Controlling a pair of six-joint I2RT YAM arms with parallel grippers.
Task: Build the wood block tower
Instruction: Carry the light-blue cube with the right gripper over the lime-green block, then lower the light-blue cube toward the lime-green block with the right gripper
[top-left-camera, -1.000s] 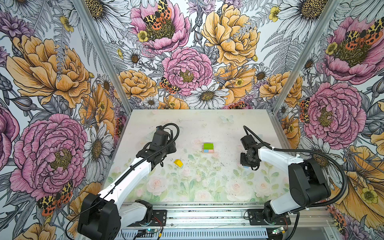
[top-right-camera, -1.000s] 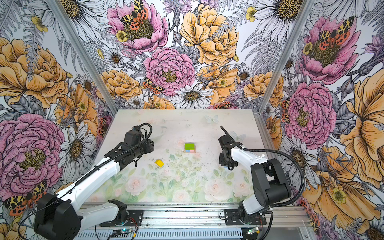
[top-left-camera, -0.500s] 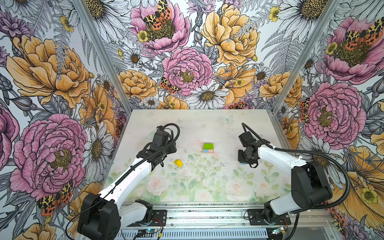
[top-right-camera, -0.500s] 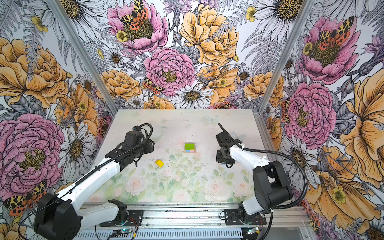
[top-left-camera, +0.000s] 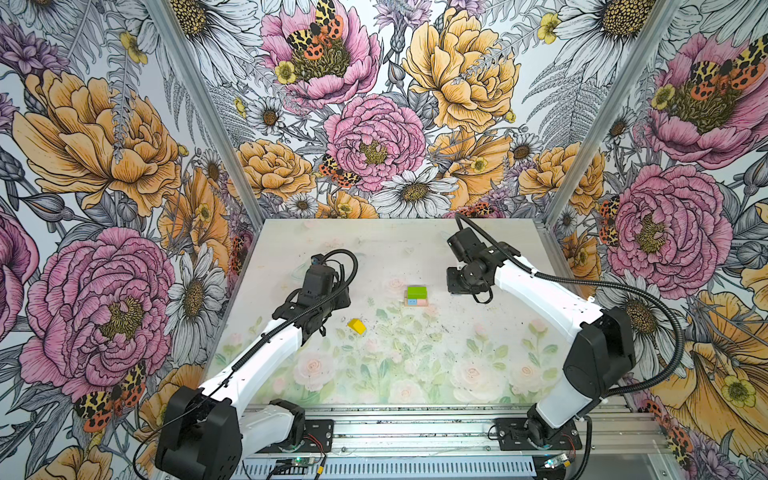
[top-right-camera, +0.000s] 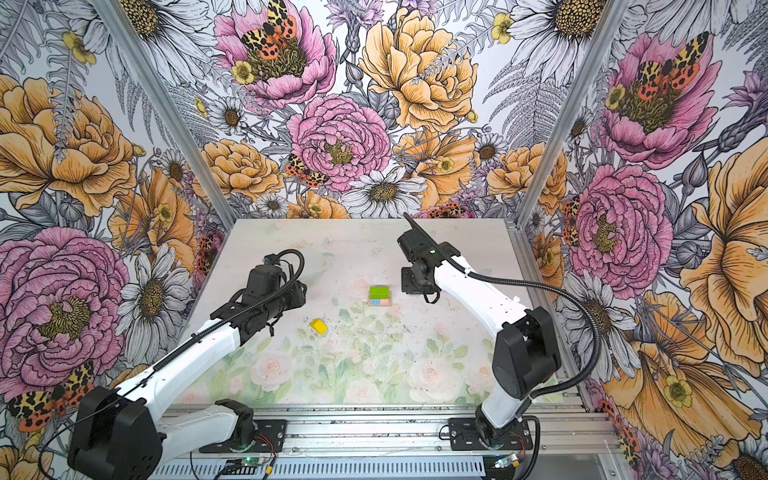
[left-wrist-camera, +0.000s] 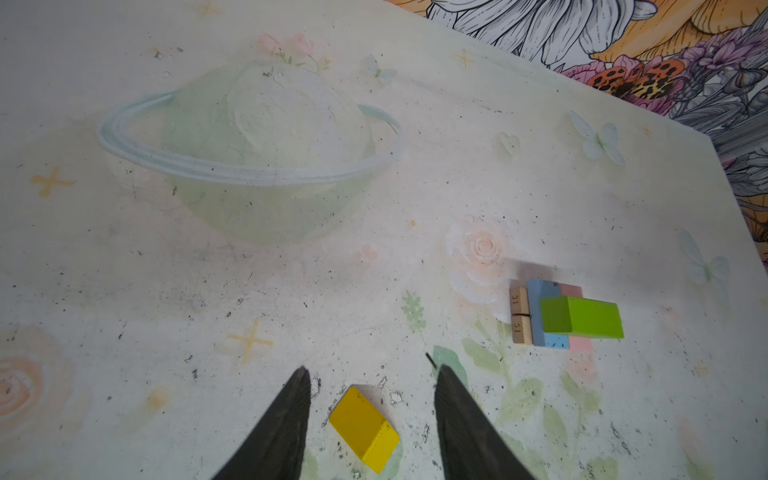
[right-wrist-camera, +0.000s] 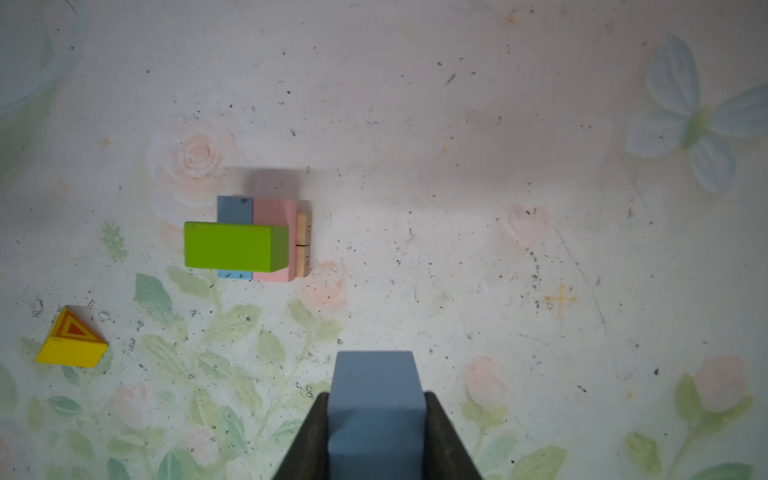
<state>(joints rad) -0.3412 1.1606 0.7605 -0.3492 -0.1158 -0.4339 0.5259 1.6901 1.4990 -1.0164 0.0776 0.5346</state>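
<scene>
tower (top-left-camera: 416, 296): green brick (right-wrist-camera: 232, 245) lies across the bricks beneath (right-wrist-camera: 272, 216); left claw (left-wrist-camera: 372, 369) apart, right claw (right-wrist-camera: 376, 395) clamps blue cube (right-wrist-camera: 376, 376).

The green brick (right-wrist-camera: 232, 245) is bright lime; the light blue brick (right-wrist-camera: 234, 208) carries dark specks; the pink brick (right-wrist-camera: 272, 216) is pale; the tan planks (left-wrist-camera: 519, 315) show bare wood with small dark numerals; the yellow roof-shaped piece (right-wrist-camera: 70, 345) has an orange and red triangle on one end face; the light blue cube (right-wrist-camera: 374, 374) is a dusty shade; the table (top-left-camera: 374, 249) is cream, printed with faded pink roses, green leaves, blue butterflies and a ringed green planet, flecked dark; the walls (top-left-camera: 374, 137) bear pink and orange peonies, white daisies and spotted orange moths.
</scene>
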